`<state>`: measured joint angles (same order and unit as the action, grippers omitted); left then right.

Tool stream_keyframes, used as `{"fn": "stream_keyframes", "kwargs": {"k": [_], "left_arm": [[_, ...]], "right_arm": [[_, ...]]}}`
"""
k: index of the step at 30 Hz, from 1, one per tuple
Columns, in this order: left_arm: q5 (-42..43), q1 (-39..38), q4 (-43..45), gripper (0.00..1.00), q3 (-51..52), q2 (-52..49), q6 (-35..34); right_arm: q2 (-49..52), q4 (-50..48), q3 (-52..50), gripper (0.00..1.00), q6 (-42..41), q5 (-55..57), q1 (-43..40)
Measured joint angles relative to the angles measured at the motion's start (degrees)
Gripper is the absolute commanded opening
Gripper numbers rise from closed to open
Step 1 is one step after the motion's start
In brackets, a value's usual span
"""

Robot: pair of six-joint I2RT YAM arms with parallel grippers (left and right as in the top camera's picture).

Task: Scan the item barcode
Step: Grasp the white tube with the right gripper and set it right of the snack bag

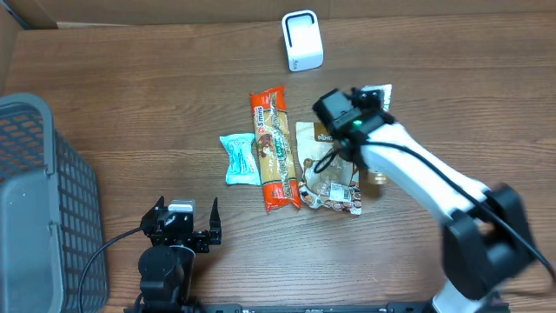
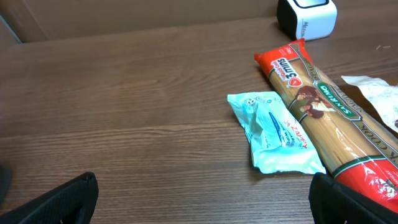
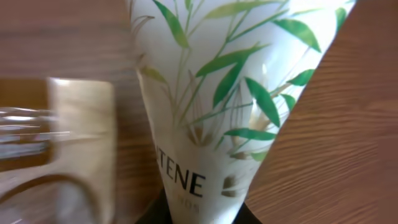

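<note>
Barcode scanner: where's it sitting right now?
Overhead view: the white scanner stands at the far side of the table, just beyond the top end of the spaghetti pack, apart from it.

Locate the scanner (image 1: 302,40): a small white box with rounded corners. It stands upright at the far edge of the table, near the middle.

Locate the item: a white tube (image 3: 230,93) printed with green bamboo-like leaves and grey letters ending in "TENE". The right gripper (image 1: 365,101) clamps its middle, and the body widens away from the fingers. From above, the flat white end shows, pointing far and right, and the gold cap end shows on the near side. The tube sits nearer than the scanner and to its right, well apart from it.
</note>
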<state>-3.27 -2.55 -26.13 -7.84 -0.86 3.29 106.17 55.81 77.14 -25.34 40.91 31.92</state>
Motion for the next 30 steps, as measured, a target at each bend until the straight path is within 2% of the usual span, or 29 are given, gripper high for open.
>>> {"fn": "stream_keyframes", "kwargs": {"k": [3, 4, 6, 8, 9, 15, 23, 26, 30], "left_arm": [[0.0, 0.0, 0.0, 1.0, 0.0, 0.0, 0.0], [0.0, 0.0, -0.02, 1.0, 0.0, 0.0, -0.02], [0.0, 0.0, 0.0, 1.0, 0.0, 0.0, 0.0], [0.0, 0.0, 0.0, 1.0, 0.0, 0.0, 0.0], [0.0, 0.0, 0.0, 1.0, 0.0, 0.0, 0.0], [0.0, 0.0, 0.0, 0.99, 0.0, 0.0, 0.0], [0.0, 0.0, 0.0, 1.0, 0.0, 0.0, 0.0], [0.0, 0.0, 0.0, 0.99, 0.0, 0.0, 0.0], [-0.02, 0.0, 0.0, 1.0, 0.0, 0.0, 0.0]], "right_arm": [[6.4, -0.2, 0.0, 0.13, 1.64, 3.61, 0.13], [7.91, -0.35, 0.0, 0.2, 1.9, 4.11, 0.24], [9.94, -0.2, 0.0, 0.4, 2.89, 5.03, 1.25], [10.21, -0.37, 0.0, 0.54, 2.89, 4.85, 2.71], [10.19, -0.33, 0.09, 0.57, 3.19, 4.61, 3.56], [10.19, 6.05, 5.03, 0.6, 3.32, -4.09, 8.39], [8.46, 11.54, 19.02, 0.6, 4.61, -21.29, 6.29], [4.42, 12.02, 20.35, 0.71, 6.88, -29.31, 2.29], [0.37, 12.37, 20.79, 0.82, 12.85, -41.2, -7.65]]}}
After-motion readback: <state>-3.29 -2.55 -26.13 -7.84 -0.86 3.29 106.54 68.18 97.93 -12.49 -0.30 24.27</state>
